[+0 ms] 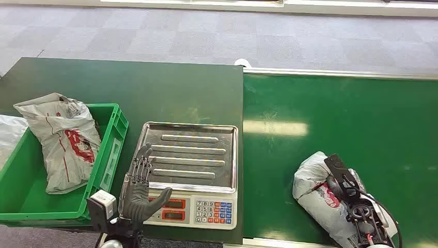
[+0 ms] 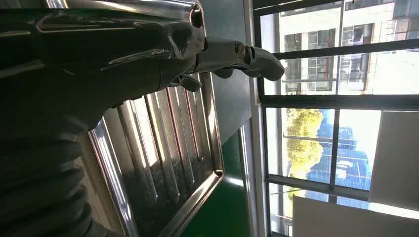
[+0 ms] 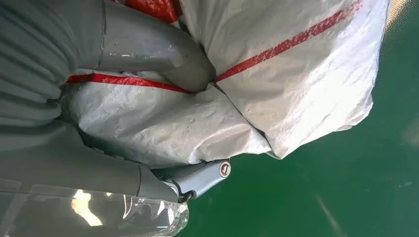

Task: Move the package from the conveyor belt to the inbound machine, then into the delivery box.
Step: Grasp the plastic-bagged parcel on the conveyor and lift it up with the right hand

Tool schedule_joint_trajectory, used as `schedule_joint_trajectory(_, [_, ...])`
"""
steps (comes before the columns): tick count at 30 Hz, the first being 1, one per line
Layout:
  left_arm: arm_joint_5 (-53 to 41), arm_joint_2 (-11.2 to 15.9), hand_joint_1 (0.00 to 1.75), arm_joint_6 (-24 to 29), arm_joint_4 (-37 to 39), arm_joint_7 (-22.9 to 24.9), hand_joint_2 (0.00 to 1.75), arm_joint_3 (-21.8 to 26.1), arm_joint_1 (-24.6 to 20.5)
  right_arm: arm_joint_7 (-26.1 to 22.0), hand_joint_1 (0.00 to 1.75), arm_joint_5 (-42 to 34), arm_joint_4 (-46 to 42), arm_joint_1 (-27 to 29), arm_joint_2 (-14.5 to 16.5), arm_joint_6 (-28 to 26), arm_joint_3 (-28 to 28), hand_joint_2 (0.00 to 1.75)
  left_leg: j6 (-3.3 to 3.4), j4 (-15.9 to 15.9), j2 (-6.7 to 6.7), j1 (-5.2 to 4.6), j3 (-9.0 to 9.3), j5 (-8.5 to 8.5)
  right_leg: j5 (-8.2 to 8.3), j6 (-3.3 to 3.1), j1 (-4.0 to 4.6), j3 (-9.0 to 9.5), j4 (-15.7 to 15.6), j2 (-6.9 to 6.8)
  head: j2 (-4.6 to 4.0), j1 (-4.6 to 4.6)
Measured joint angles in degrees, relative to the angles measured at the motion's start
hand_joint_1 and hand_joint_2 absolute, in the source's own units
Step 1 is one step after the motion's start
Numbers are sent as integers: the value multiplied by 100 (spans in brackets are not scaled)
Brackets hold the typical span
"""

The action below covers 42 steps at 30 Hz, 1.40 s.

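Just to the left of the left robot hand sits a green plastic crate on the dark green tabletop. Inside the crate lies one crumpled grey plastic mail bag with red print. Its top end pokes up over the far rim of the crate. The crate's left side is cut off by the picture edge, and something pale and crinkly shows there, too little to tell what it is.

The left robot hand is open, with its fingers spread and nothing in it. It hovers over the near left corner of a shiny silver ribbed scale tray. Under the tray is a white front panel with red displays and coloured keys; the numbers are too small to read. In the left wrist view the tray lies close under the fingers, and I cannot tell if they touch it.

Far off to the right, the right robot hand grips a second grey plastic package with red stripes that lies on the bright green conveyor belt. In the right wrist view the thick thumb presses into the package, and a finger curls under its edge against the belt. The hand hides part of the package, and the picture's bottom edge cuts off more.
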Motion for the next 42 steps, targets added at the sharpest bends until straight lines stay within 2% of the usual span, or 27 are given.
schedule_joint_trajectory(25, [2, 2, 0, 13, 10, -1, 175, -7, -2, -14, 175, -5, 0, -6, 11, 66, 146, 175, 1, 1, -26, -1, 3, 1, -2, 2, -1, 13, -3, -27, 0, 0])
schedule_joint_trajectory(30, [21, 27, 0, 90, -1, -16, 175, -3, 27, -137, 175, -154, -106, 46, 64, -305, 146, 175, 2, 1, -33, -2, -3, 2, -2, 3, -1, 19, -3, -34, 0, 0])
schedule_joint_trajectory(33, [47, 48, 0, 169, -50, -32, 175, 3, 99, -316, 175, -338, -606, 287, 151, -748, 104, 175, 2, 1, -37, -2, -17, 2, -1, 3, -1, 8, -1, -36, 0, -1])
schedule_joint_trajectory(37, [63, 70, 0, 202, -108, -123, 175, 13, 133, -750, 175, -733, -2014, 694, 336, -1100, 109, 175, 1, -1, -32, -1, -37, 3, 0, 2, 0, -9, 3, -31, 0, -1])
schedule_joint_trajectory(39, [-28, 60, 0, 233, -85, -244, 175, -9, -1, -950, 175, -862, -2786, 695, 621, -1052, 232, 175, -10, -3, -17, 0, -51, 12, 6, -6, 2, -27, 12, -17, 0, 2])
schedule_joint_trajectory(42, [-340, -21, 0, 466, 13, -333, 175, -126, -572, -739, 175, -860, -3685, 350, 1318, -954, 780, 175, -30, -4, 29, 6, -57, 29, 27, -30, 7, -72, 22, 25, 0, -6])
